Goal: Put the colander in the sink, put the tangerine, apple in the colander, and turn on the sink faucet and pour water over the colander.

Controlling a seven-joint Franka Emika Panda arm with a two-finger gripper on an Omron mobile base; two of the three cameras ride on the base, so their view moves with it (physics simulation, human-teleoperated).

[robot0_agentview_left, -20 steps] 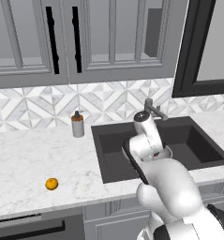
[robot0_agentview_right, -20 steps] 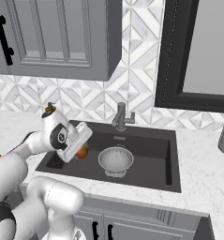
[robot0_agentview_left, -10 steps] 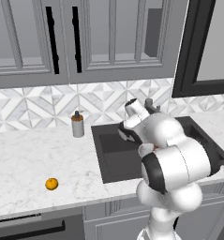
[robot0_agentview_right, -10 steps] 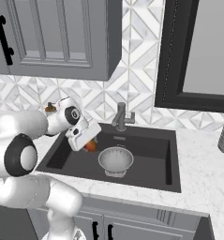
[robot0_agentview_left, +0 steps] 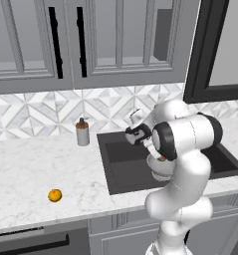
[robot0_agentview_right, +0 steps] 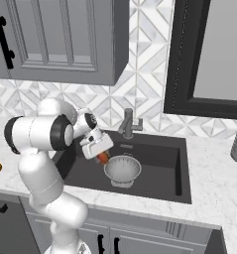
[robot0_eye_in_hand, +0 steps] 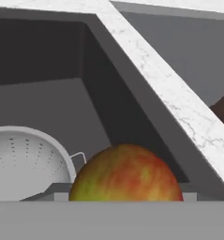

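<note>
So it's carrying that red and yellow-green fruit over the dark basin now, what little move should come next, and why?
Probably a short carry sideways until it hangs above the silver perforated metal colander, then release. The gripper holds the red and yellow-green apple beside the colander's rim, not over its bowl; the hand view shows the colander off to one side. Dropped here, it would likely land on the dark grey sink floor.

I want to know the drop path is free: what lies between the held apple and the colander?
Nothing: in the right base view the apple in the gripper hangs beside the colander, with bare sink between.
</note>
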